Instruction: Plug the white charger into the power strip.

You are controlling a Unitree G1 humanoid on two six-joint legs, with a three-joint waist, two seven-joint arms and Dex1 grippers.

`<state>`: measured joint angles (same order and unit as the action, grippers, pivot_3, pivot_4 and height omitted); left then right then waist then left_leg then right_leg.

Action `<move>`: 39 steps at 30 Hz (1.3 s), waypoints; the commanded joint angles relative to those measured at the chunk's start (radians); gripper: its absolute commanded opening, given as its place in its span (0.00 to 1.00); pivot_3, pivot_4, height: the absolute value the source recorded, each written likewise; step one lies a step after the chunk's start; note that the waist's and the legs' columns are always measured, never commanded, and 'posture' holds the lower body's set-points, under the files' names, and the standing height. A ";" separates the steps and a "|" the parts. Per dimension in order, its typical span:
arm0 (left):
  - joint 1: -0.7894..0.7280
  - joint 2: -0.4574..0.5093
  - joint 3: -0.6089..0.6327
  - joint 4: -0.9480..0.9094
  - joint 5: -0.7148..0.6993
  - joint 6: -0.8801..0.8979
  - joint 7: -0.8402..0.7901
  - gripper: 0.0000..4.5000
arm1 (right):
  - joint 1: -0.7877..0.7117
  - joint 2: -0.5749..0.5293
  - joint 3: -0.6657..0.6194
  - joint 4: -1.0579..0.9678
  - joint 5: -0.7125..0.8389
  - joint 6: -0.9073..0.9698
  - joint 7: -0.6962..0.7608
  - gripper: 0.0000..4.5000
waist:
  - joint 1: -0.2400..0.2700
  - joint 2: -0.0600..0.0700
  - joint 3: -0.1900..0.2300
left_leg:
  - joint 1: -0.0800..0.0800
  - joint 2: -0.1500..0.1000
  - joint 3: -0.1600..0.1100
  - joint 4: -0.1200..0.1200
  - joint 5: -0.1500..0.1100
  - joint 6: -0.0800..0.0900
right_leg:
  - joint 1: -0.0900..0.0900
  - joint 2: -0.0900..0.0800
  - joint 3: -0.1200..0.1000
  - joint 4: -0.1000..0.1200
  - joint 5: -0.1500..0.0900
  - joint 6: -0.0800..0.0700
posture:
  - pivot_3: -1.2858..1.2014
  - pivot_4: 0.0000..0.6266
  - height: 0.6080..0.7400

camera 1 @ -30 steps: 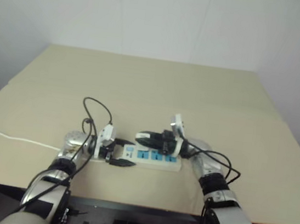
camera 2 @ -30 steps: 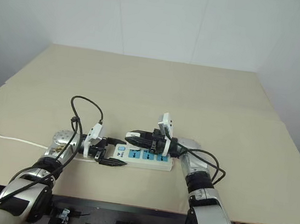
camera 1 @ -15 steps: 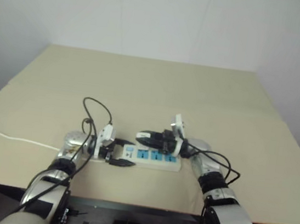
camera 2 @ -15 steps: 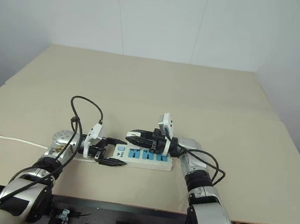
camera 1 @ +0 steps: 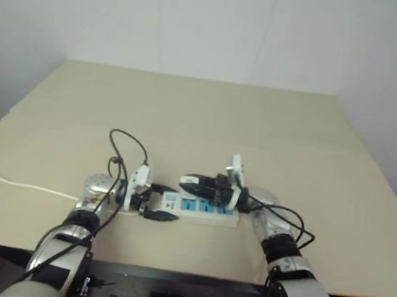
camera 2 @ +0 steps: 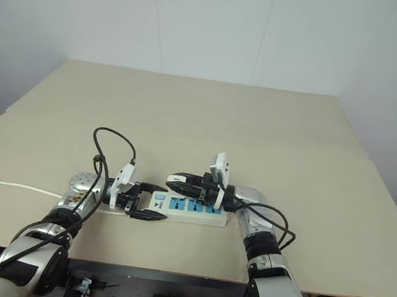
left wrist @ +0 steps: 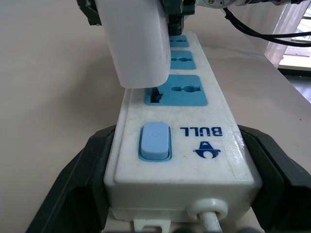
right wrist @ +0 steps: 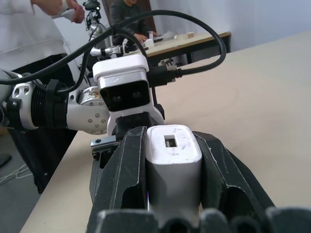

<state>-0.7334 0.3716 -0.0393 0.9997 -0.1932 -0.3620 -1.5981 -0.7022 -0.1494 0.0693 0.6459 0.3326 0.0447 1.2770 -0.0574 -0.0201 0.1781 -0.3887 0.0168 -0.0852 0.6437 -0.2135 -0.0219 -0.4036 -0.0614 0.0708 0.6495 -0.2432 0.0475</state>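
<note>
A: What do we see on the beige flat-topped desk [camera 2: 275,122]?

B: We see the long white plastic power strip with its row of blue socket faces [camera 2: 183,207] lying near the desk's front edge, its length running left to right. Its thin white cord [camera 2: 4,181] trails off the left end across the desk.

A: And our left pincer [camera 2: 149,201]?

B: It points to the right, with its 2 black fingers [left wrist: 73,184] spread wide on either side of the strip's cord end. In the left wrist view they touch or nearly touch the strip's 2 long sides, beside the pale blue rocker switch [left wrist: 155,141].

A: Where is the small white rounded charger block [right wrist: 173,165]?

B: Our right pincer [camera 2: 179,183] pinches it, pointing to the left. In the right wrist view its 2 black fingers [right wrist: 121,179] press against the charger's 2 sides, and a small rectangular port shows on the charger's end face.

A: How does the charger sit against the strip?

B: In the left wrist view the charger [left wrist: 137,41] hangs above the first blue socket face [left wrist: 177,91], the one next to the switch. Its lower edge covers part of that socket; whether the prongs are in the slots we cannot tell.

A: Anything else?

B: A black cable [camera 2: 115,145] loops up from the left wrist. In the right wrist view we see a person [right wrist: 129,14] at another desk in the background.
</note>
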 commanded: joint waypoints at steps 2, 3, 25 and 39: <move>0.000 0.010 -0.012 0.006 0.020 -0.008 -0.014 0.73 | 0.062 -0.017 0.021 -0.069 -0.011 0.064 -0.027 0.26 | 0.001 0.000 0.000 | 0.000 0.000 0.000 0.000 0.000 0.000 | 0.000 0.000 0.000 0.000 0.000 0.000 | 0.52 0.24 1.00; 0.000 0.010 -0.013 0.007 0.020 -0.008 -0.014 0.73 | 0.071 -0.016 0.023 -0.081 -0.012 0.065 -0.033 0.26 | 0.002 0.000 0.000 | 0.000 0.000 0.000 0.000 0.000 0.000 | 0.000 0.000 0.000 0.000 0.000 0.000 | 0.52 0.24 1.00; -0.010 0.017 -0.019 0.022 0.024 -0.013 -0.016 0.73 | 0.112 -0.035 0.118 0.065 -0.119 -0.123 -0.007 0.26 | -0.001 -0.001 -0.010 | 0.004 0.000 0.000 -0.001 0.000 0.000 | 0.004 0.000 0.000 -0.001 -0.001 0.001 | 0.52 0.24 1.00; -0.003 0.027 -0.020 0.012 0.017 -0.006 -0.016 0.73 | 0.039 -0.021 0.128 0.289 -0.149 -0.191 0.031 0.26 | -0.012 -0.001 -0.015 | 0.017 0.001 0.000 -0.004 0.000 0.000 | 0.016 0.001 0.000 -0.002 -0.005 0.007 | 0.52 0.24 1.00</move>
<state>-0.7336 0.3857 -0.0544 1.0268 -0.1778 -0.3659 -1.5889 -0.7520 -0.1507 0.1406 0.8200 0.2953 -0.1431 1.3230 -0.0692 -0.0215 0.1628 -0.3718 0.0176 -0.0851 0.6400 -0.2139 -0.0216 -0.3879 -0.0609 0.0709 0.6472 -0.2486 0.0541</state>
